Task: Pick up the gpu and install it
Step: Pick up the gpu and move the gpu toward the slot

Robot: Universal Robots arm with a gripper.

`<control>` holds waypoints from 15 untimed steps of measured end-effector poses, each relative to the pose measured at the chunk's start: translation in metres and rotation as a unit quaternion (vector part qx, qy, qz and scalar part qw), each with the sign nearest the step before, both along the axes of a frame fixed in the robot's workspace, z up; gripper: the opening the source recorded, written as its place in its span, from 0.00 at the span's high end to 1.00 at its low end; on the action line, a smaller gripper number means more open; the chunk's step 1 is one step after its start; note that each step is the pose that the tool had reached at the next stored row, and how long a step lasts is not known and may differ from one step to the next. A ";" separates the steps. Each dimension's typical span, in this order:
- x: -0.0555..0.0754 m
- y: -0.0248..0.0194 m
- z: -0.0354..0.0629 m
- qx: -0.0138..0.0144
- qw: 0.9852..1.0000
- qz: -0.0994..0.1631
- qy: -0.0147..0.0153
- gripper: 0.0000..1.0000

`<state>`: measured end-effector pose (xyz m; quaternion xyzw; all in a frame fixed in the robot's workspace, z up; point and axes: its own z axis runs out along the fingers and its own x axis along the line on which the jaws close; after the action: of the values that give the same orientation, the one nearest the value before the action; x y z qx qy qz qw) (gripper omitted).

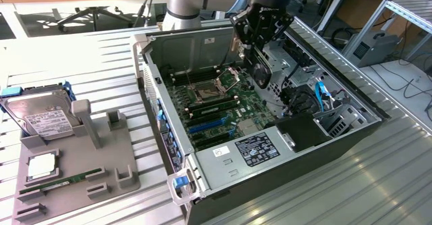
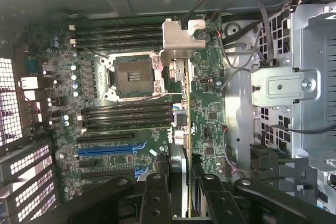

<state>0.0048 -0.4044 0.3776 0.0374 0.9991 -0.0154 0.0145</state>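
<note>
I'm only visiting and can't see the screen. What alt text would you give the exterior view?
A robot arm's gripper holds the gpu, a dark card, upright over the motherboard inside an open computer case lying on a metal table. At the exterior view's left, a grey holder carries a hard drive and a green RAM stick.

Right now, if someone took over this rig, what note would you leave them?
Tool: shut on the gpu, card held on edge.
Gpu: lifted, hanging over the motherboard inside the open computer case.
Done: pick-up.
Left: install. The card is not seated, and the blue slot is empty.
Also: the hard drive and the RAM stick sit on the grey holder outside the case.
</note>
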 end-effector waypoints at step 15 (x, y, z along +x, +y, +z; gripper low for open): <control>0.000 0.0000 -0.0059 0.000 1.000 0.000 0.000 0.73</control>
<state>0.0049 -0.4044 0.3717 0.0374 0.9991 -0.0154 0.0145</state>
